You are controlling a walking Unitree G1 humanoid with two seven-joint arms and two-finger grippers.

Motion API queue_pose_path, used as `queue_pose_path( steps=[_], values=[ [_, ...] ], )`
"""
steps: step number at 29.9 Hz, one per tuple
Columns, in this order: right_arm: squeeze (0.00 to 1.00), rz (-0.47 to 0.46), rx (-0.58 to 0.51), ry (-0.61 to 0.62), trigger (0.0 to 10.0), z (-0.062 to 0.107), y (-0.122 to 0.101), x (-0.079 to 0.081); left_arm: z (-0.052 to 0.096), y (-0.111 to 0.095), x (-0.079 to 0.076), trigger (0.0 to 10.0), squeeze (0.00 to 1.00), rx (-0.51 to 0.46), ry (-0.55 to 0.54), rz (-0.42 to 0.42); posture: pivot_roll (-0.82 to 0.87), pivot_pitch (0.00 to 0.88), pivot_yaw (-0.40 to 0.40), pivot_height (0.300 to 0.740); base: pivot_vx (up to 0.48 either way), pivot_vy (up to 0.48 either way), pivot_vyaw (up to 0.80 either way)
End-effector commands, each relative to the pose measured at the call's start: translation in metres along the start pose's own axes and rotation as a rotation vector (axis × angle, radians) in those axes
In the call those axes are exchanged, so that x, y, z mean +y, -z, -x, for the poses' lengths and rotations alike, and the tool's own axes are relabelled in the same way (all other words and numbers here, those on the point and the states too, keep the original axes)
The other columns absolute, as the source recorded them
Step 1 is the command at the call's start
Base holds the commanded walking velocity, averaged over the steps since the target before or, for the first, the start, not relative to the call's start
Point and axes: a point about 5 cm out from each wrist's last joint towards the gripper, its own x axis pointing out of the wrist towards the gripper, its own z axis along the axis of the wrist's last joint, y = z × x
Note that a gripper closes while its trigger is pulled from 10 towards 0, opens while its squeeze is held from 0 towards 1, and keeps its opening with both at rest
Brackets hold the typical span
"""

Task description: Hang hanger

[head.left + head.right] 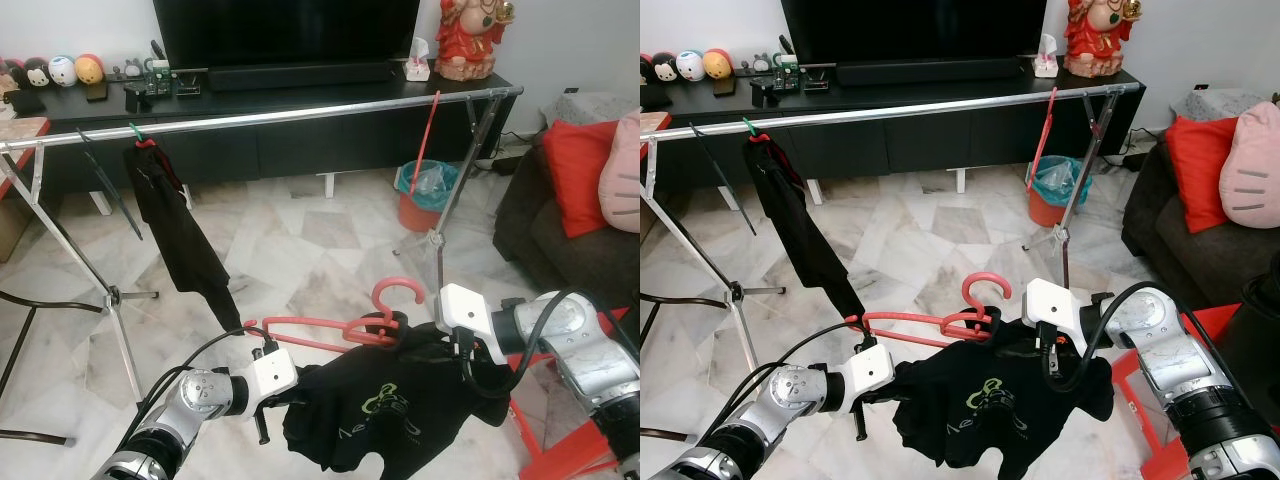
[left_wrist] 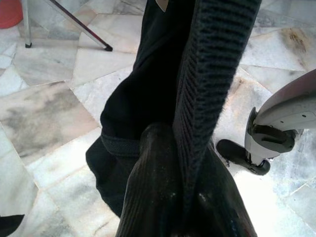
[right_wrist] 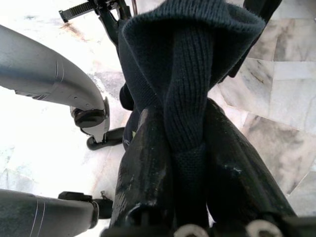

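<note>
Hanger (image 1: pixel 330 330), pink, sits in the neck of a black shirt (image 1: pixel 385 410) between both pincers. Left gripper (image 2: pixel 190 197) and right gripper (image 3: pixel 185 163) each clench the shirt's ribbed collar. Rail (image 1: pixel 300 112) stands beyond them.

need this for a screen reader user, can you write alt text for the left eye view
Two robot arms hold a black t-shirt on a red hanger between them, left gripper and right gripper each clamped on the fabric. Beyond stands a metal drying rack with a black garment already hung, before a dark TV console.
</note>
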Motion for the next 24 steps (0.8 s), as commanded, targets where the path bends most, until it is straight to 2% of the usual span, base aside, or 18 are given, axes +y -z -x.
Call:
queue_pose_path(
  steps=[1, 9, 10, 11, 12, 15, 21, 24],
  values=[
    [0.0, 0.033, 0.032, 0.01, 10.0, 0.012, -0.002, -0.003, 0.012, 0.015, 0.002, 10.0, 0.0, 0.064, -0.019, 0.02, -0.01, 0.023, -0.006, 0.74, 0.0, 0.0, 0.0],
    [0.0, 0.032, 0.045, -0.007, 10.0, 0.013, 0.0, -0.001, 0.012, 0.016, 0.002, 10.0, 0.0, 0.073, -0.022, 0.006, -0.01, 0.024, -0.006, 0.74, 0.0, 0.0, 0.0],
    [0.0, -0.023, -0.18, 0.413, 10.0, 0.019, -0.021, -0.038, 0.011, 0.023, -0.003, 10.0, 0.0, 0.121, -0.029, -0.023, -0.01, 0.021, -0.003, 0.74, 0.0, 0.0, 0.0],
    [0.0, -0.057, -0.246, 0.526, 10.0, 0.021, -0.027, -0.047, 0.011, 0.025, -0.004, 10.0, 0.0, 0.134, -0.031, -0.031, -0.01, 0.021, -0.003, 0.74, 0.0, 0.0, 0.0],
    [0.0, -0.079, -0.28, 0.576, 10.0, 0.021, -0.029, -0.051, 0.011, 0.026, -0.005, 10.0, 0.0, 0.139, -0.031, -0.033, -0.01, 0.02, -0.003, 0.74, 0.0, 0.0, 0.0],
    [0.0, -0.068, -0.266, 0.533, 10.0, 0.016, -0.027, -0.046, 0.011, 0.026, -0.006, 10.0, 0.0, 0.139, -0.025, -0.033, -0.01, 0.019, -0.002, 0.74, 0.0, 0.0, 0.0],
    [0.0, -0.075, -0.251, 0.523, 10.0, 0.013, -0.024, -0.045, 0.01, 0.026, -0.005, 10.0, 0.0, 0.14, -0.033, -0.038, -0.01, 0.019, -0.001, 0.74, 0.0, 0.0, 0.0],
    [0.0, -0.065, -0.198, 0.503, 10.0, 0.013, -0.019, -0.043, 0.011, 0.026, -0.003, 10.0, 0.0, 0.146, -0.058, -0.047, -0.01, 0.02, -0.001, 0.74, 0.0, 0.0, 0.0]
  ],
)
